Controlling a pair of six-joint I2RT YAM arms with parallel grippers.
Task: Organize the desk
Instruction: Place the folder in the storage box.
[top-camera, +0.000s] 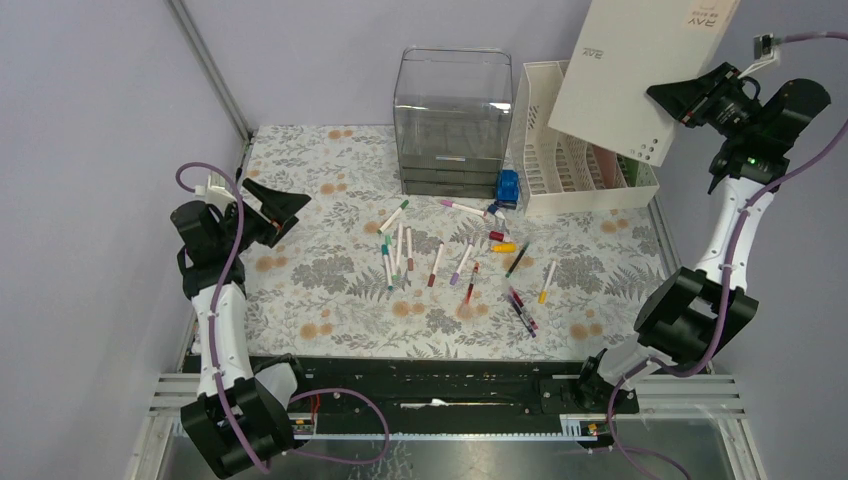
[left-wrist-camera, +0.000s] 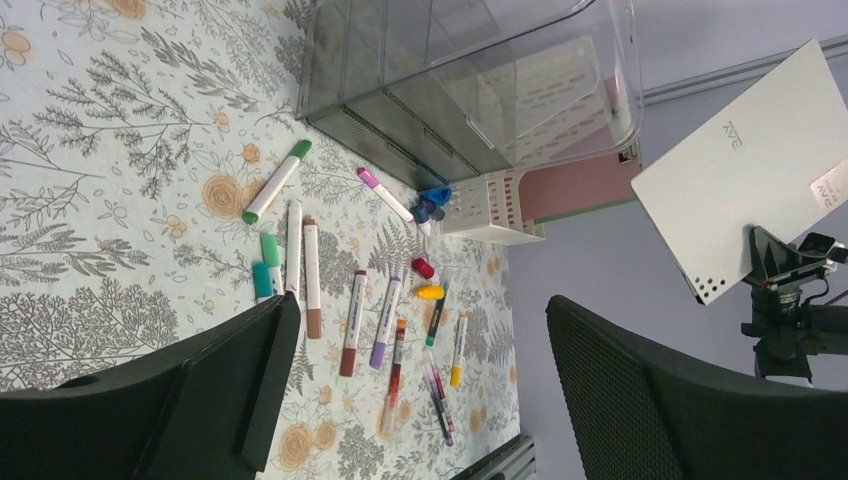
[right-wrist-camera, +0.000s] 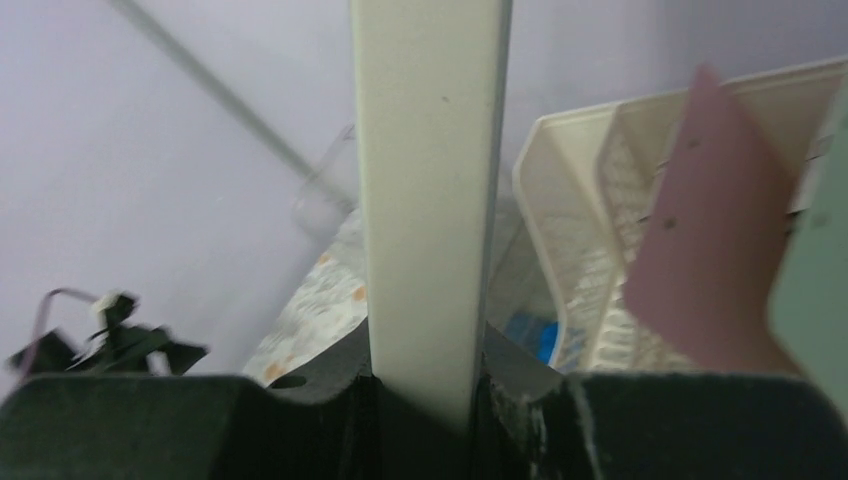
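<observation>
1. The left tool (top-camera: 290, 212) hangs with its jaws spread wide and nothing between them, above the left side of the table (top-camera: 300, 160).
2. The table, covered in a cloth printed with ferns and flowers, spreads out beneath and ahead of this tool toward the far wall.
3. Ahead of the left tool's fingertips, markers (top-camera: 437, 265) lie scattered on the cloth, several roughly parallel and a few apart from the rest.
4. The right tool (top-camera: 672, 98) is up high, its jaws narrowed onto one edge of a flat white box (top-camera: 630, 70), which tilts up and away from it.
5. Below the held box stands a white file rack (top-camera: 560, 165). Beside the rack, farther from the right tool, is a clear drawer unit (top-camera: 452, 120).
6. A small blue object (top-camera: 508, 186), possibly a tape dispenser, sits between the rack and the drawers.
</observation>
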